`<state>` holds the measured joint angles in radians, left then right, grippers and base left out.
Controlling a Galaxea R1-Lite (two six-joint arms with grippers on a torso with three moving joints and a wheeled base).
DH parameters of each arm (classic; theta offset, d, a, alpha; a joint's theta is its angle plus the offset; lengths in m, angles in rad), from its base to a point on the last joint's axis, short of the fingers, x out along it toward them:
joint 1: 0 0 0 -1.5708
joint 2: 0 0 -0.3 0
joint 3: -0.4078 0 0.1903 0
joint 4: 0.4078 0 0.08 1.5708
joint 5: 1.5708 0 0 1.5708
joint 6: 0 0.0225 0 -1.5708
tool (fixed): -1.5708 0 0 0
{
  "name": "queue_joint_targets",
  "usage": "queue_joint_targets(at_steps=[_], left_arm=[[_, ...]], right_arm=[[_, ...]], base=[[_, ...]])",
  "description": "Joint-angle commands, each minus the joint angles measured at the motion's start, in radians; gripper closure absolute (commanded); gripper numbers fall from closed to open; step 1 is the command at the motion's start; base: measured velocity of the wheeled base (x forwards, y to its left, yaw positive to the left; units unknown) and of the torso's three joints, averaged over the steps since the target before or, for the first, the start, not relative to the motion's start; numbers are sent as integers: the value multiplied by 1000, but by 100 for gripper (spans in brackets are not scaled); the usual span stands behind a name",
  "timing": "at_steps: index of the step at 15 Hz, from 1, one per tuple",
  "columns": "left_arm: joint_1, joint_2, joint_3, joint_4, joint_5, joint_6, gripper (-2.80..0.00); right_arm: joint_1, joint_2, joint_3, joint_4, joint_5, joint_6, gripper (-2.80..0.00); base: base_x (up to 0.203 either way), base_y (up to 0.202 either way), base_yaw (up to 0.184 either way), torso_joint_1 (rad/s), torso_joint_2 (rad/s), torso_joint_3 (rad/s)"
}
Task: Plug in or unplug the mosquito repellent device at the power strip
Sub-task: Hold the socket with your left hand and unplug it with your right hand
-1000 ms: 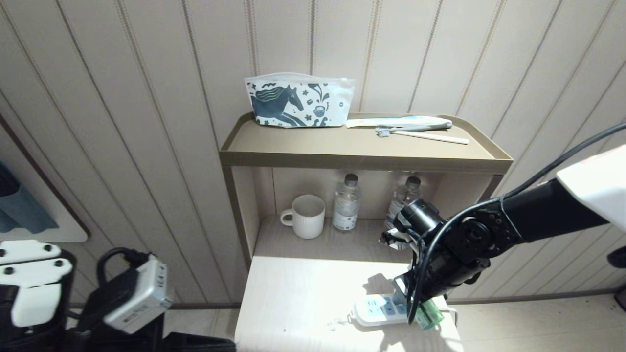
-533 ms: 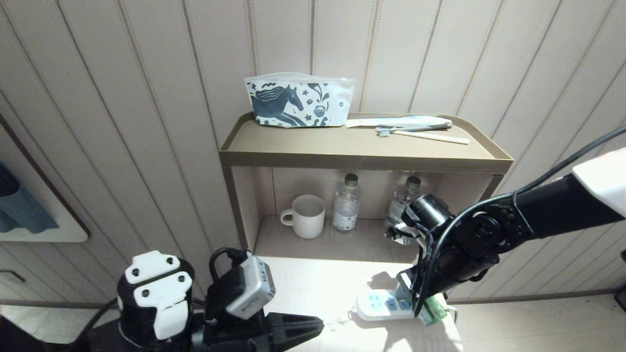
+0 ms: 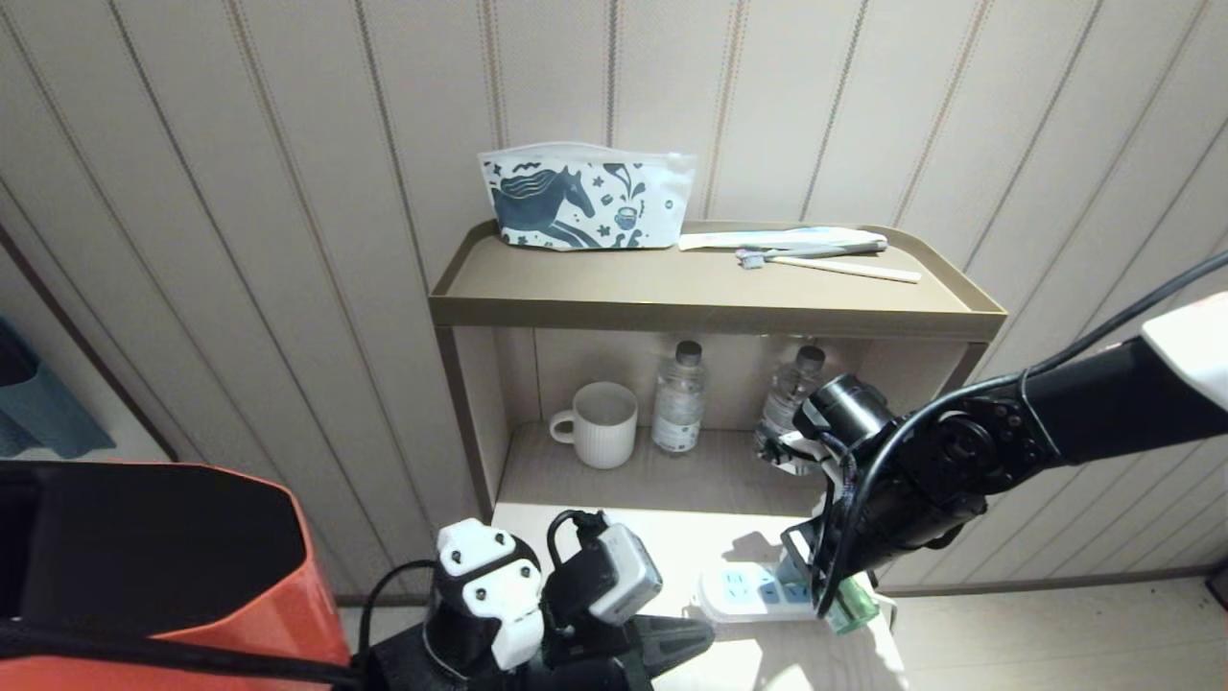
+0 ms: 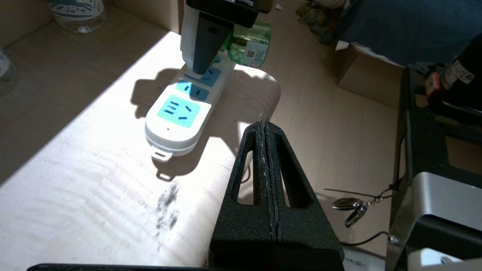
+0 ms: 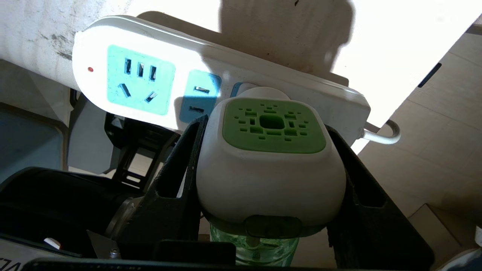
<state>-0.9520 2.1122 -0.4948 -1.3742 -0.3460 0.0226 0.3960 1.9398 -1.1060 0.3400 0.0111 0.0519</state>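
While the right gripper [image 5: 269, 188] is clamping its two fingers against the sides of the mosquito repellent device [image 5: 271, 158], that device is sitting at the right-hand end of the power strip [image 3: 743, 595], apparently seated in its last socket. The green bottle is pointing off toward the right table edge. The left gripper [image 4: 263, 130], fingers pressed fully together and holding nothing, is hovering over the near edge of the table [image 4: 75, 195], beside the strip's free left end.

Risk: the strip is lying loose on the table and nothing is pinning it. A pull on the device would probably be lifting or dragging the whole strip rather than freeing the plug. A tilted pull could be binding the pins.

Clearance: the strip's right end is lying close to the table's right and near edges, so little margin is remaining there. Open tabletop is lying to the left of the strip. Farther back, the shelf is holding a mug [image 3: 602, 424] and two water bottles [image 3: 679, 398].
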Motion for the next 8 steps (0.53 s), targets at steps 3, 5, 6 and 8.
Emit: queue_joint_targets(at_steps=[3, 5, 6, 8], left_arm=[[-66, 148, -124, 14, 88, -1, 0], [-68, 184, -162, 17, 107, -1, 0], [-67, 201, -189, 16, 132, -2, 0], [-62, 245, -240, 13, 177, -4, 0]], right_arm=[[1, -2, 0, 2, 1, 0, 0], [-2, -1, 3, 2, 2, 2, 0], [-2, -1, 8, 1, 2, 2, 0], [-2, 6, 9, 0, 3, 2, 0]], base=[[0, 0, 0, 0, 0, 0], [0, 0, 0, 0, 0, 0], [0, 0, 0, 0, 0, 0], [0, 0, 0, 0, 0, 0]])
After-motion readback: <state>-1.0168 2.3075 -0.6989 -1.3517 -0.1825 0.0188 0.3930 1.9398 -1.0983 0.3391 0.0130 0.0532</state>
